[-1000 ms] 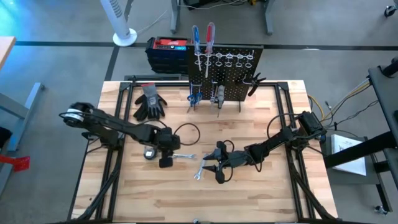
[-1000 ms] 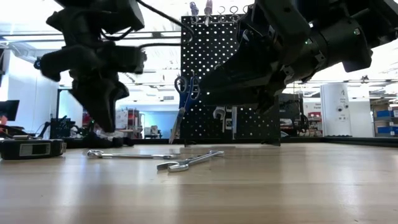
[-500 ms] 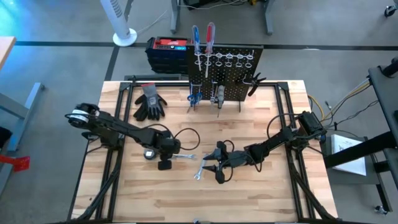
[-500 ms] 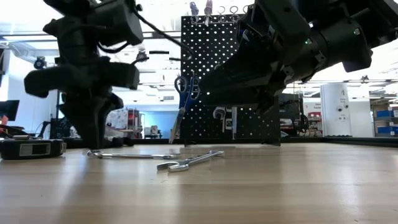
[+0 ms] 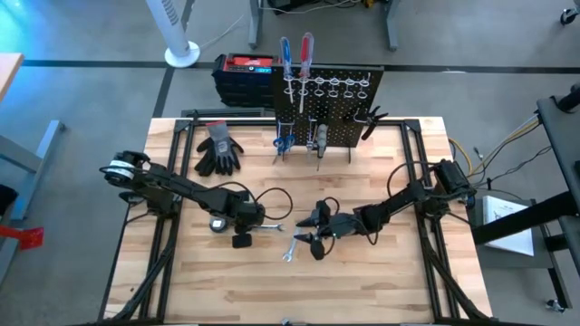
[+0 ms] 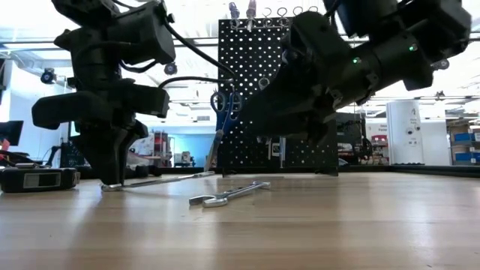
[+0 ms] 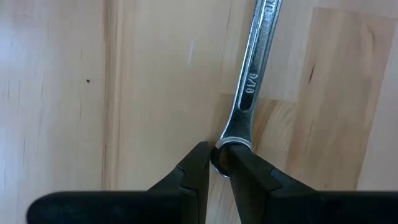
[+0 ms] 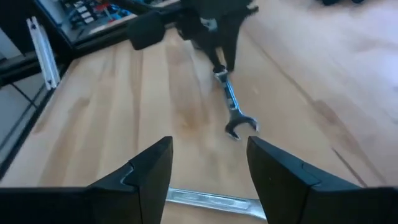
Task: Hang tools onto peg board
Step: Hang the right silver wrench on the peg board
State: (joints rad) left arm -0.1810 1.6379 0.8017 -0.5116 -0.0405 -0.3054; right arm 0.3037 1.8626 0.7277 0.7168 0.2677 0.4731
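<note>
The left end effector (image 7: 214, 167) is clamped on the ring end of a silver wrench (image 7: 250, 87), its two dark fingers (image 7: 193, 176) pinching the ring from either side; in the low view that end effector (image 6: 112, 182) stands point-down on the table (image 6: 337, 225) and the wrench (image 6: 157, 180) slopes, its gripped end at the wood and its far end raised slightly. From above, the left end effector (image 5: 252, 225) sits near the middle of the table (image 5: 381, 281), with the wrench (image 5: 270, 226) running from it toward the right arm. The right end effector (image 5: 308, 237) hovers just beside, its fingers (image 8: 149, 174) spread apart and holding nothing, directly over a second silver wrench (image 5: 292, 248) that lies flat on the wood; part of that wrench (image 8: 211, 202) shows between the fingers. At the table's back edge stands the peg board (image 5: 328, 104), upright, with red- and blue-handled screwdrivers (image 5: 294, 56) in its top hooks, blue-handled scissors (image 5: 282, 142) hanging low on its left, and dark pliers (image 5: 372, 119) at its right side. Grey-black gloves (image 5: 218, 149) lie left of the board, and a red-topped black box (image 5: 245, 74) sits behind it.
</note>
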